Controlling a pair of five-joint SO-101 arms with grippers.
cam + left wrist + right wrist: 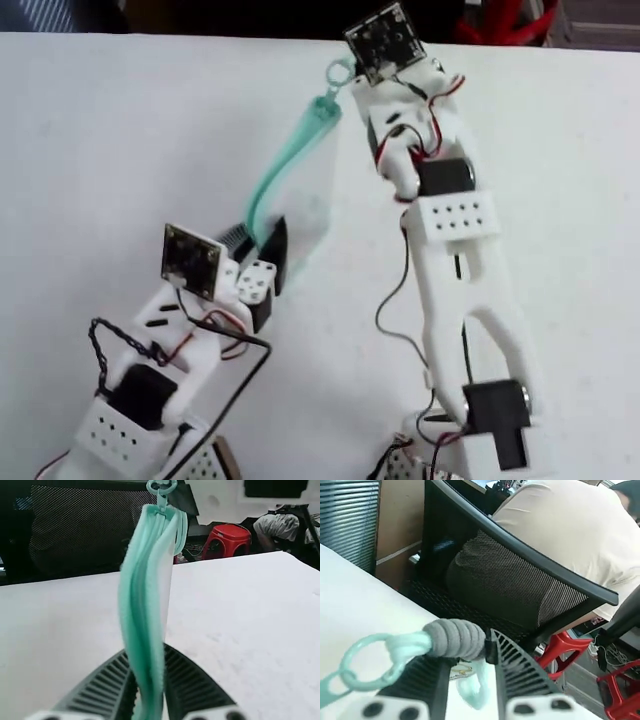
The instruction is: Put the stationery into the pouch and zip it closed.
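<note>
A translucent pouch [300, 180] with a teal zipper edge hangs stretched between the two grippers above the white table. My left gripper [268, 250] is shut on its near end; in the left wrist view the dark fingers [187, 680] clamp the teal zipper band [145, 580]. At the far end, my right gripper [352, 85] is shut on the zipper pull [339, 71], a teal ring [370, 662] with a grey wrapped grip [457, 639]. The zipper looks shut along its length, with the pull [161, 486] at the far tip. I cannot make out what lies inside the pouch.
The white table [120, 130] spreads wide to the left and right of the arms. Its far edge runs just behind the right gripper. A black mesh chair [520, 590] and a red stool [227, 537] stand beyond that edge. Loose cables [395, 300] trail from the arms.
</note>
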